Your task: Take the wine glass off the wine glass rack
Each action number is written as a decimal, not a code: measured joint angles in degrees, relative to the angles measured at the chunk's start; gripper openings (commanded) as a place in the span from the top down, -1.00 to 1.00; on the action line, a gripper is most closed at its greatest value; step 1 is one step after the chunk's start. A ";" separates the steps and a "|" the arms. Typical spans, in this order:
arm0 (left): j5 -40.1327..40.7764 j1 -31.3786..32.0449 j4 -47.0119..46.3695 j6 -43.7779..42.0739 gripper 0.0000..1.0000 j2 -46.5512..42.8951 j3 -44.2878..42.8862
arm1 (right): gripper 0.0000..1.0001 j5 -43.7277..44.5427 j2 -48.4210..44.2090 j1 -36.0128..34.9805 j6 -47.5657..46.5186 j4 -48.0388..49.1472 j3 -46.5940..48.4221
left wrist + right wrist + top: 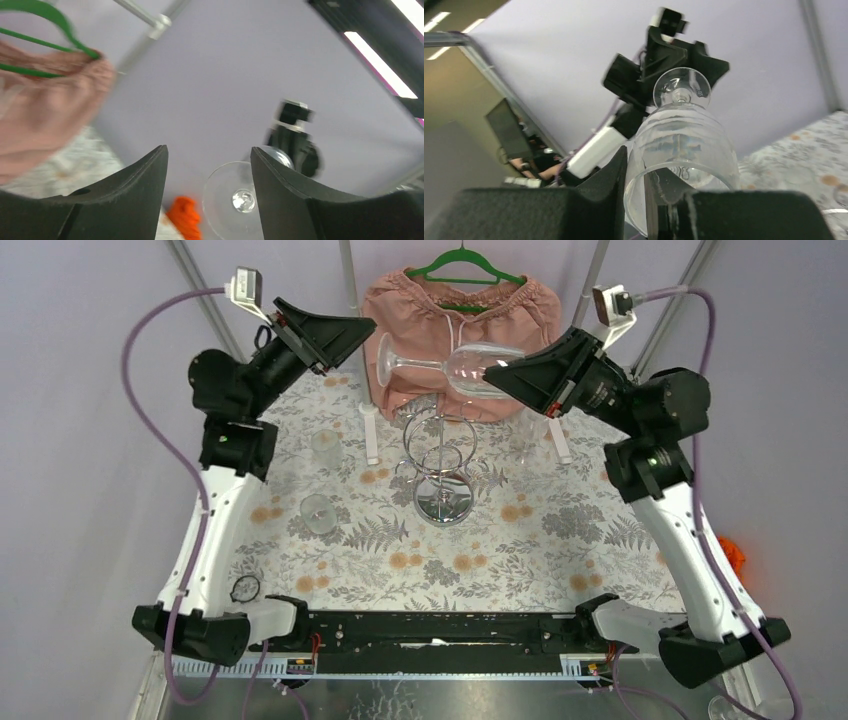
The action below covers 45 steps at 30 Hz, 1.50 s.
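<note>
One pinch on the rim is all: the right gripper (505,372) clamps the wine glass (470,368) sideways while the left gripper (365,333) gapes empty; the glass could slip onto the rack (442,465).

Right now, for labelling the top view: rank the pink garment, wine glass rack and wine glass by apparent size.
1. pink garment.
2 and 3 unranked: wine glass rack and wine glass look alike, and the glass, held in the right gripper, is nearer the camera.

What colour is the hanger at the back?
The hanger is green, clearest in the top external view.
</note>
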<state>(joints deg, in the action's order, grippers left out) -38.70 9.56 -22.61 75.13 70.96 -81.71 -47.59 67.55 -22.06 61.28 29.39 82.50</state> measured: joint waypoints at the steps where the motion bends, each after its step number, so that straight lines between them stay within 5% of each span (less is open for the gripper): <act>1: 2.12 0.09 8.28 -5.62 -0.37 -0.44 -3.43 | 1.00 1.20 -1.57 -0.11 -4.04 -6.12 1.03; 7: 12.28 0.15 34.69 -23.74 -0.36 -1.73 -11.61 | 1.00 10.80 -7.30 -0.31 -19.71 -30.03 4.74; 16: 24.55 0.15 55.19 -34.27 -0.36 -0.61 -11.65 | 1.00 29.79 -6.56 -0.33 -34.77 -57.02 12.59; 31: 31.41 1.31 62.51 -39.01 -0.36 -1.84 -11.65 | 1.00 54.25 0.04 -0.33 -44.06 -80.98 22.53; 45: 33.38 1.73 63.98 -40.72 -0.36 -1.86 -11.65 | 1.00 56.96 2.78 -0.33 -47.08 -94.75 25.86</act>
<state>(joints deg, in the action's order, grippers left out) -5.32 11.29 41.36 34.41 69.10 -93.36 9.37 70.32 -22.39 14.20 -65.36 108.36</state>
